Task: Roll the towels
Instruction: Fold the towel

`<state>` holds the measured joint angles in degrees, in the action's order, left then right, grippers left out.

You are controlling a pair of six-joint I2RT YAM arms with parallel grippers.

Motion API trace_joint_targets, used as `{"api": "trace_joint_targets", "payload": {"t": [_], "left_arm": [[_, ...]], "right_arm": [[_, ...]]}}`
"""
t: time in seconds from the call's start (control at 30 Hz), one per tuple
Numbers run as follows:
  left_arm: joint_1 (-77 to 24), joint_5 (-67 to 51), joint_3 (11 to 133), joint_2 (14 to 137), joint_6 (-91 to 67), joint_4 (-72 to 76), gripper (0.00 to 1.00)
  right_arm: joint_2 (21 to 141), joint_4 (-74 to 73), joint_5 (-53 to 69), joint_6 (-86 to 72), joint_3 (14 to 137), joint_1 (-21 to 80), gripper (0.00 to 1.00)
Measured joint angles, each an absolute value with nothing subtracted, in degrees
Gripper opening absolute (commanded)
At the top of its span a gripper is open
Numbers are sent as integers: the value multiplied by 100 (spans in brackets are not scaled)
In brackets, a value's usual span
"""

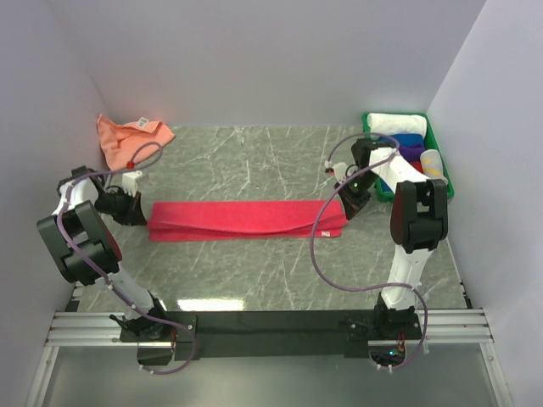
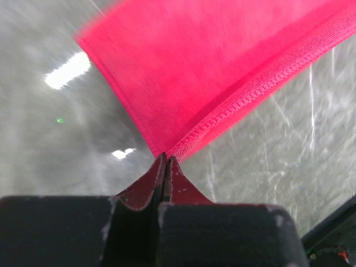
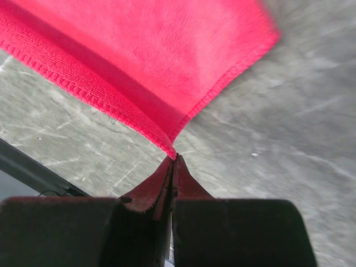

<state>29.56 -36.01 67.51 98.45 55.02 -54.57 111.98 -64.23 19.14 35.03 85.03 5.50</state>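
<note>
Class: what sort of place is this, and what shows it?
Probably a robot test booth: plain white walls, a grey marble-patterned tabletop, two black-and-white arms bolted to a metal rail.

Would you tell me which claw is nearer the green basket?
Right. The right claw grips the red towel beside the green basket; the left claw grips its opposite end, far from it.

Red towel (image 1: pixel 246 220) and orange towel (image 1: pixel 127 136) show against a grey, white-veined table (image 1: pixel 254 161).
</note>
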Motion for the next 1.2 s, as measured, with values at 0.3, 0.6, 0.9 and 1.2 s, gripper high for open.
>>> {"api": "trace_joint_targets", "payload": {"t": [0.3,0.6,0.9,1.2], "left_arm": [[2941,-4062,8493,10464,4794,-5551,1],[2641,-4178,9706,11054,3562,-5022,1],[2427,-4187,10145,11216,2956,-4512,1],[2526,-3942,9002,11091,3518,-4617,1]], "right_arm": [[11491,-6619,1914,3459,10189,548,0],[12180,-6615,1848,3144,12381,537,0],[12372,-6560,1787,3030,12595,519,0],[12276,-6462,1782,3214,10958,519,0]]}}
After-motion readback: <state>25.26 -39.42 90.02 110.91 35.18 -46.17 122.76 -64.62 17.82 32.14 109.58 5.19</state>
